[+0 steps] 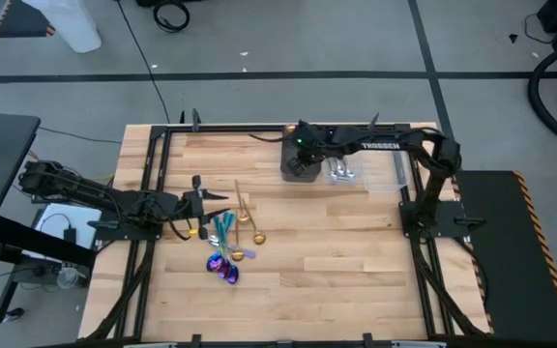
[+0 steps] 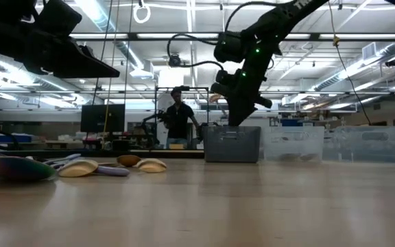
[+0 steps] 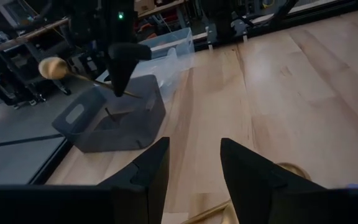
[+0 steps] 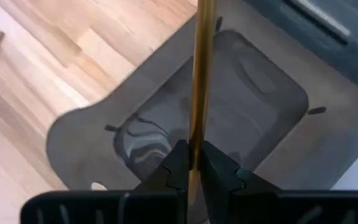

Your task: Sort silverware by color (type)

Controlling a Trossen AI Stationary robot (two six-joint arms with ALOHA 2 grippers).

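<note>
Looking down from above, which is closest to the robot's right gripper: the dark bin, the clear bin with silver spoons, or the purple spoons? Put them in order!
From the right gripper:
1. Dark bin, directly under it.
2. Clear bin, beside the dark one.
3. Purple spoons, far off near the left arm.

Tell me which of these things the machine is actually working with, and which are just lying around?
Part of the job:
- gold spoon, pinched in the right tool above the dark bin
- loose silverware on the table, beside the open left tool
- clear bin holding silver pieces

Just lying about:
- black cables on the floor
- a person beyond the table
</note>
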